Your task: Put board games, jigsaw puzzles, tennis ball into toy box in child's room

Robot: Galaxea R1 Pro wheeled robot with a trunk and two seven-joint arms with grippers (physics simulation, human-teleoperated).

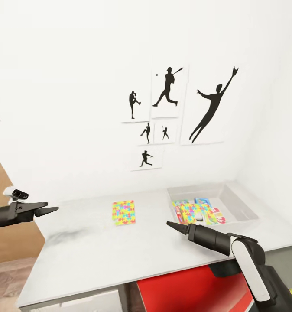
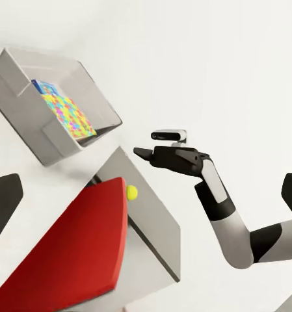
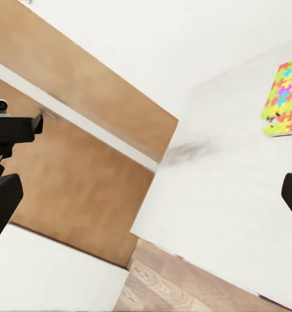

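Observation:
One colourful jigsaw puzzle box (image 1: 123,212) lies flat on the white table (image 1: 98,251), also seen as the puzzle box (image 3: 285,97). The grey toy box (image 1: 241,203) stands at the table's right end and holds another puzzle (image 1: 193,212) and flat game boxes. My right gripper (image 1: 174,225) hovers over the table just in front of the toy box, open, its fingers (image 3: 4,201) wide apart and empty. At the table's left edge my left gripper (image 1: 50,211) is open and empty. A small yellow ball (image 2: 131,192) shows below the table edge beside a red object.
A red object (image 1: 193,290) sits under the table's front edge. The white wall behind carries black athlete silhouette pictures (image 1: 167,91). A brown wooden panel (image 1: 3,234) stands left of the table, with wooden floor (image 1: 7,281) beneath.

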